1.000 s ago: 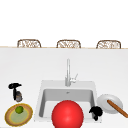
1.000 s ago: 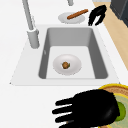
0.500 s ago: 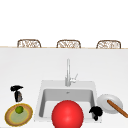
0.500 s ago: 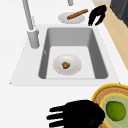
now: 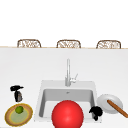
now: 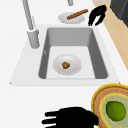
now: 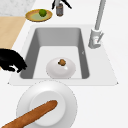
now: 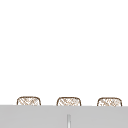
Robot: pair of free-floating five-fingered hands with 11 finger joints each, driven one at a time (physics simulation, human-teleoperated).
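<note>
My left hand (image 5: 16, 89) hovers just behind a yellow-rimmed brown plate (image 5: 8, 120) that bears a lime (image 5: 19, 109). In the left side view the left hand (image 6: 75, 118) lies flat beside that plate (image 6: 96, 100), fingers straight, holding nothing. It also shows at the far end in the right side view (image 7: 60, 3). My right hand (image 5: 96, 112) hangs at the sink's front right corner, fingers drooping and relaxed, with nothing in them. Next to it is a white plate (image 5: 103, 101) with a long brown bread stick (image 5: 117, 108). The right hand (image 6: 97, 15) stands apart from that plate (image 6: 65, 18).
The grey sink (image 6: 100, 60) holds a white bowl (image 6: 73, 65) with a small brown lump (image 6: 65, 65). A tall faucet (image 5: 68, 73) stands behind the basin. A big red ball (image 5: 67, 115) covers the basin's front in the front view. Three wicker chair backs (image 8: 69, 101) line the far edge.
In the left side view the left hand has slid off the lime plate toward the picture's left and lower, uncovering the lime. The right hand has stayed put.
</note>
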